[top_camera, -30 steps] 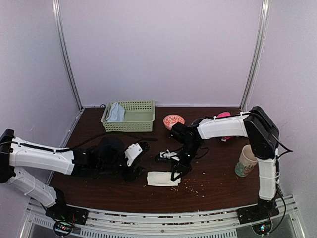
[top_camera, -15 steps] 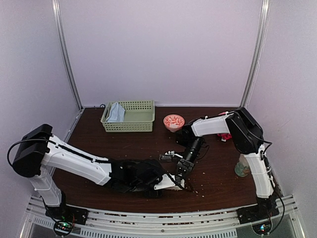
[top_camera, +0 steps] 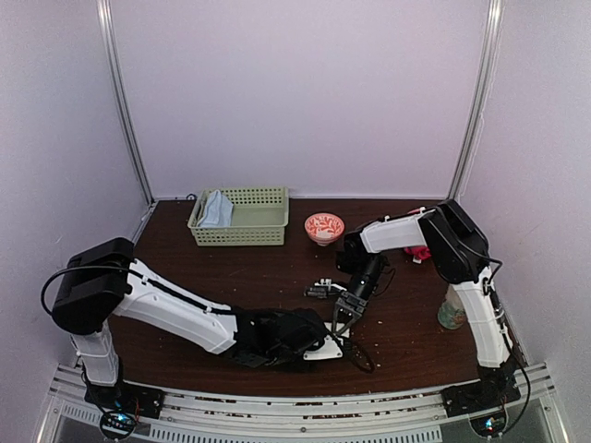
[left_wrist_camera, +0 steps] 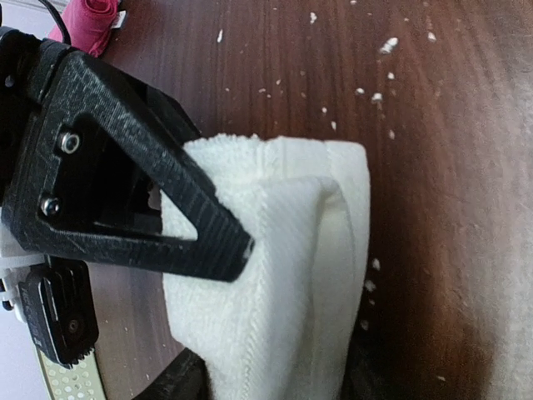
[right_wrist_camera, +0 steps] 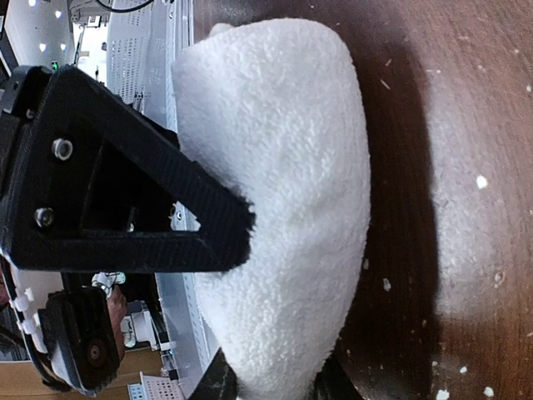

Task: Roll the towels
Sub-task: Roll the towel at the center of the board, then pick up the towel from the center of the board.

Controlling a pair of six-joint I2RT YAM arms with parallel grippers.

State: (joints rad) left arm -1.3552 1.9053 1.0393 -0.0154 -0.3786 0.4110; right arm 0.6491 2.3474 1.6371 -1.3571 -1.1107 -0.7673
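The off-white towel [top_camera: 328,351] lies rolled into a short fat roll on the dark table, near the front middle. My left gripper [top_camera: 314,345] reaches in low from the left and is closing on one end of it; in the left wrist view the off-white towel [left_wrist_camera: 291,250] fills the gap of the left gripper [left_wrist_camera: 266,325]. My right gripper [top_camera: 347,317] comes down from behind and is shut on the same roll; the right wrist view shows the towel [right_wrist_camera: 283,150] filling the right gripper [right_wrist_camera: 266,317]. The pale blue towel [top_camera: 214,210] lies bunched in the green basket [top_camera: 254,220].
A small patterned bowl [top_camera: 324,224] stands right of the basket. A mug [top_camera: 452,312] sits at the right edge, partly behind the right arm, with a pink object [top_camera: 421,252] behind it. The small black-and-white object [top_camera: 319,291] mid-table is my right wrist camera. Crumbs dot the wood.
My left arm has swung right along the front edge and is closing on the roll, which it was clear of before. The roll has shifted slightly right and nearer the front. The right gripper stayed on it.
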